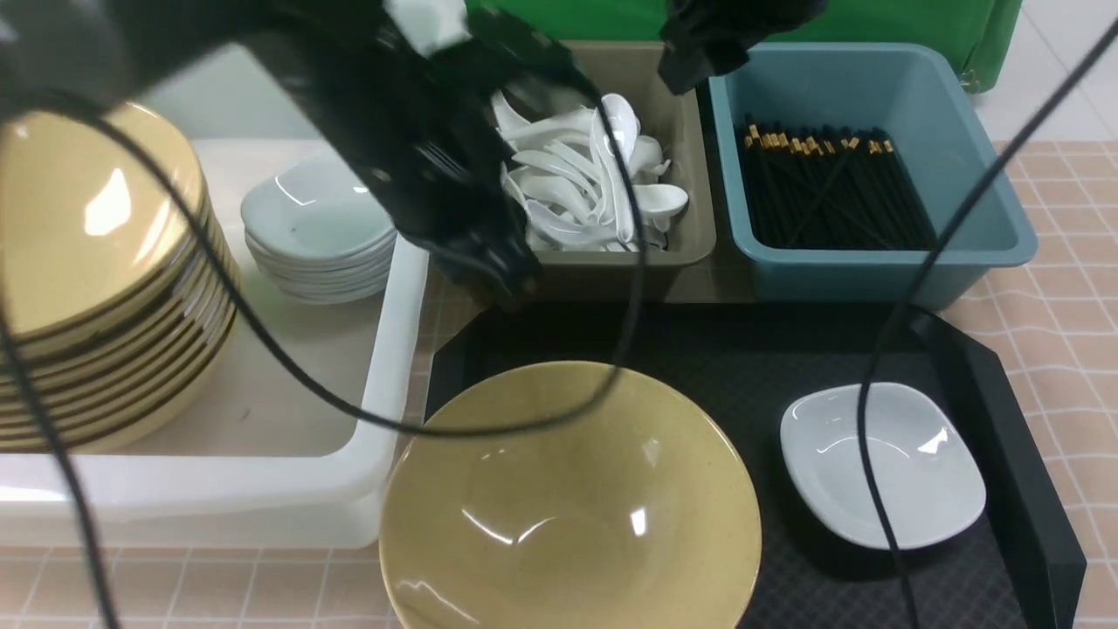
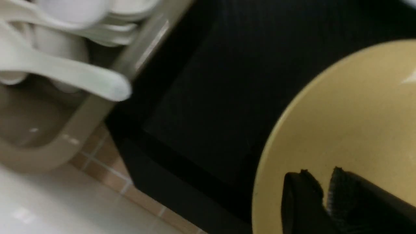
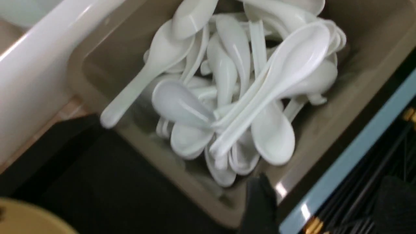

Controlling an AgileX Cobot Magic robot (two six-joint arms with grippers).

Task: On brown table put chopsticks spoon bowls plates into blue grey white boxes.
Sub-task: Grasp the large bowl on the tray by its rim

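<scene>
left arm (image 1: 376, 131) hangs, parted jaws near the yellow bowl (image 1: 572, 515).

No text, label, brand, number or sign can be read in any of the three views.
</scene>
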